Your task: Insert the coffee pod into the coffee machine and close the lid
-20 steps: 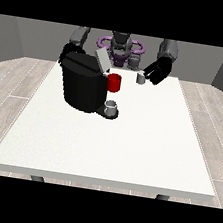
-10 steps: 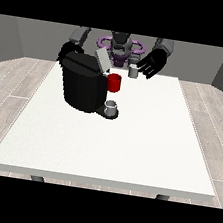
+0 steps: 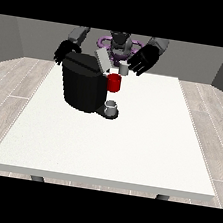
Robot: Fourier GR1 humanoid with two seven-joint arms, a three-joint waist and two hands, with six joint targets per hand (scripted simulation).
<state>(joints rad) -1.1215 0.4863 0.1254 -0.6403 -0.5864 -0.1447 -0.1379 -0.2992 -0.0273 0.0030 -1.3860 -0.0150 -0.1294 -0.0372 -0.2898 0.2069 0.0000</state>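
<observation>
The black coffee machine (image 3: 82, 86) stands on the left half of the white table (image 3: 145, 139), its grey lid (image 3: 101, 59) tilted up and open. A red part (image 3: 115, 82) juts from its front above a small grey cup (image 3: 111, 107) on its base. The small grey coffee pod (image 3: 124, 69) hangs in the air just right of the open lid, held at the fingertips of the hand at the view's right (image 3: 144, 59). The hand at the view's left (image 3: 65, 52) hovers behind the machine's far left corner, fingers relaxed and holding nothing.
The robot's torso (image 3: 118, 44) stands behind the table's far edge. The table's white surface stretches wide to the right of the machine and in front of it.
The hand at the view's right has carried the pod leftward and slightly up, from right of the red part to just beside the open lid. The other hand has hardly moved.
</observation>
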